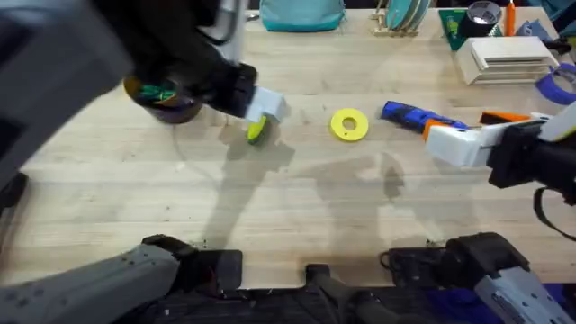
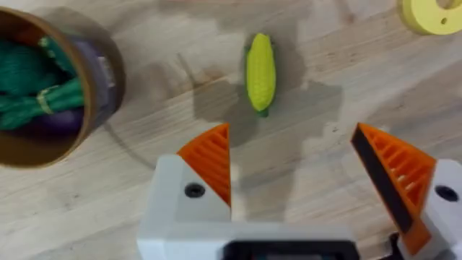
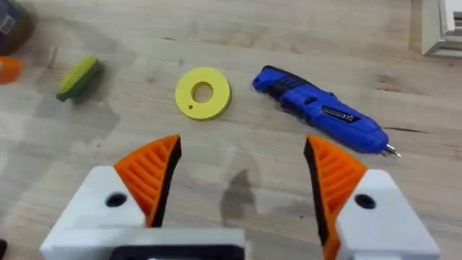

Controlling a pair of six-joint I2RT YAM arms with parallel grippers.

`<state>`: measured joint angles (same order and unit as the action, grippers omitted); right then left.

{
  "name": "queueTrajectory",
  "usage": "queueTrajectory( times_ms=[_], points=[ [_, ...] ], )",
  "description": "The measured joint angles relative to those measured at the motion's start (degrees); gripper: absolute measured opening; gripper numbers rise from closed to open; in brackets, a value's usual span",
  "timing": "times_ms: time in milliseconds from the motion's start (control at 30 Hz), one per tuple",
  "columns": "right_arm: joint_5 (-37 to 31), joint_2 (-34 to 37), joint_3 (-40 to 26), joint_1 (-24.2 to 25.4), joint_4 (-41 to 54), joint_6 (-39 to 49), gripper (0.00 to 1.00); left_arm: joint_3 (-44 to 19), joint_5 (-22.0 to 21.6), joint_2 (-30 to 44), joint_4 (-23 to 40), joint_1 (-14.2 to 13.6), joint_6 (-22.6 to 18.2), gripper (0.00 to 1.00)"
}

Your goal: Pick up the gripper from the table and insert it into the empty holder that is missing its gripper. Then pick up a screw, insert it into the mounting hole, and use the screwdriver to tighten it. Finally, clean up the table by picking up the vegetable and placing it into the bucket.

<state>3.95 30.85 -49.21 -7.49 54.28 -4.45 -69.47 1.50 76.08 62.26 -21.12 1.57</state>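
From overhead, the left arm rises large and dark across the upper left, its white-tipped left gripper [image 1: 261, 112] hanging just over the vegetable [image 1: 256, 130], a small yellow-green corn cob lying on the pale wooden table [image 1: 297, 225]. Just behind the arm sits the bucket [image 1: 166, 101], partly hidden, with something green inside. A yellow ring-shaped disc [image 1: 349, 125] lies near the table's middle, and the blue screwdriver [image 1: 409, 116] lies beyond it toward the right gripper [image 1: 450, 144], which reaches in from the right edge. Along the far edge stand a teal bag [image 1: 301, 13], a white slatted box [image 1: 504, 56] and a roll of blue tape [image 1: 560, 83].

The left wrist view shows what the arm hides from above: the orange ribbed fingers [image 2: 209, 159] are spread wide and hold nothing, with the corn cob [image 2: 260, 71] lying on the wood beyond them, apart from both. The bucket [image 2: 90, 108] stands to one side, its brown rim visible, green toy items and a purple one inside. An edge of the disc [image 2: 433, 14] shows in a corner.

The right wrist view shows the right arm's own fingers [image 3: 155, 173] likewise parted and empty above bare wood. Beyond them lie the disc [image 3: 203, 92] and the screwdriver [image 3: 325, 112], its silvery tip pointing away from the disc. The cob [image 3: 78, 78] lies farther off.
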Motion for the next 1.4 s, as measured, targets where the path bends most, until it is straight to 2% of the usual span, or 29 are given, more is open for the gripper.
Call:
queueTrajectory(
  times_ms=[100, 200, 333, 500, 667, 800, 833, 867, 1033, 1100, 1400],
  points=[
    [0.01, 0.00, 0.00, 0.00, 0.00, 0.00, 0.997, 0.00, -0.24, 5.15, -1.14, -2.04, 1.64, 0.986],
    [0.01, 0.00, 0.00, 0.00, 0.01, 0.00, 0.997, 0.00, 0.18, 10.76, -2.67, -2.22, 2.45, 0.986],
    [0.01, 0.00, 0.00, 0.00, 0.02, 0.00, 0.997, 0.00, 0.46, 18.34, -5.41, -1.53, 3.99, 0.986],
    [0.02, 0.00, 0.00, 0.00, 0.02, 0.00, 0.997, 0.00, 0.65, 26.26, -8.19, 0.72, 6.51, 0.986],
    [0.01, 0.00, 0.00, 0.00, 0.02, 0.00, 0.997, -0.65, 0.61, 28.97, -8.79, 2.70, 7.36, 0.986],
    [0.00, 0.00, 0.00, 0.00, 0.02, 0.00, 0.997, -0.72, 0.58, 29.08, -8.69, 2.99, 7.32, 0.965],
    [0.00, 0.00, 0.00, 0.00, 0.02, 0.00, 0.997, -0.72, 0.54, 29.08, -8.67, 2.99, 7.26, 0.916],
    [0.00, 0.00, 0.00, 0.00, 0.02, 0.00, 0.997, -0.72, 0.40, 29.08, -8.67, 2.99, 7.41, 0.811],
    [0.02, 0.00, 0.00, 0.00, 0.02, 0.00, 0.997, -0.92, 0.59, 29.04, -8.63, 3.04, 7.27, 0.081],
    [0.01, 0.00, 0.00, 0.00, 0.02, 0.00, 0.997, -1.05, 0.65, 29.04, -8.64, 3.06, 7.11, 0.020],
    [0.02, 0.00, 0.00, 0.00, -0.01, 0.00, 0.997, -1.42, 0.73, 29.06, -7.74, 3.21, 7.90, 0.024]
  ],
)
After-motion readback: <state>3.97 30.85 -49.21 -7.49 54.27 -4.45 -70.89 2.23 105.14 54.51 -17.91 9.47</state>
